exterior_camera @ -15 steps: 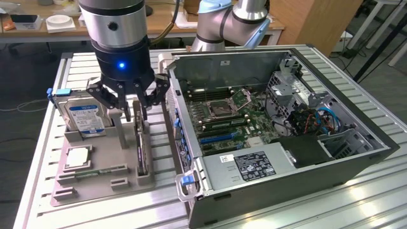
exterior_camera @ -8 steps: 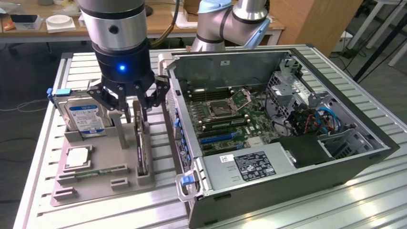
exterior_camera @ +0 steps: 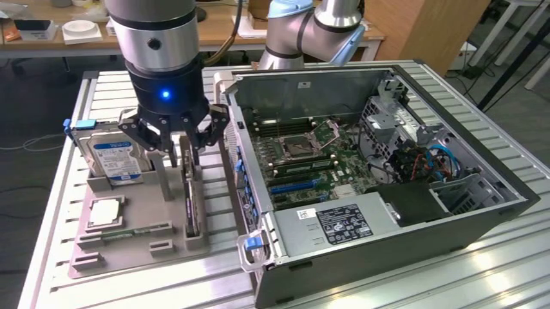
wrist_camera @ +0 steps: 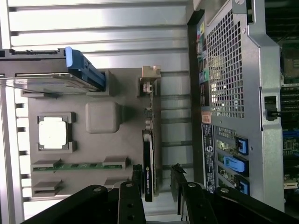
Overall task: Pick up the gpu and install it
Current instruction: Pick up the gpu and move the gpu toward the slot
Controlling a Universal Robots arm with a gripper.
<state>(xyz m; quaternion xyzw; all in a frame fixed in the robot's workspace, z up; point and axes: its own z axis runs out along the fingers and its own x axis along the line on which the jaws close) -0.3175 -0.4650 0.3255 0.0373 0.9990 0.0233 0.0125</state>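
The gpu (exterior_camera: 190, 205) is a thin dark card standing on edge in a slot of the grey holder (exterior_camera: 129, 254), at the side nearest the computer case (exterior_camera: 481, 222). My gripper (exterior_camera: 182, 159) hangs right above the card's middle part. In the wrist view the gpu (wrist_camera: 147, 161) runs between my two black fingers (wrist_camera: 137, 182). One finger is close to one face of the card and the other stands off with a visible gap. My gripper (wrist_camera: 156, 179) is open and holds nothing.
The holder (wrist_camera: 103, 116) also carries a silver hard drive (exterior_camera: 116, 158) with a blue-white label, a square processor (exterior_camera: 103, 212) and a green memory stick (exterior_camera: 129, 233). The open case shows its motherboard (exterior_camera: 310, 154) with blue card slots (exterior_camera: 297, 187). Everything sits on a slatted metal table (exterior_camera: 481, 283).
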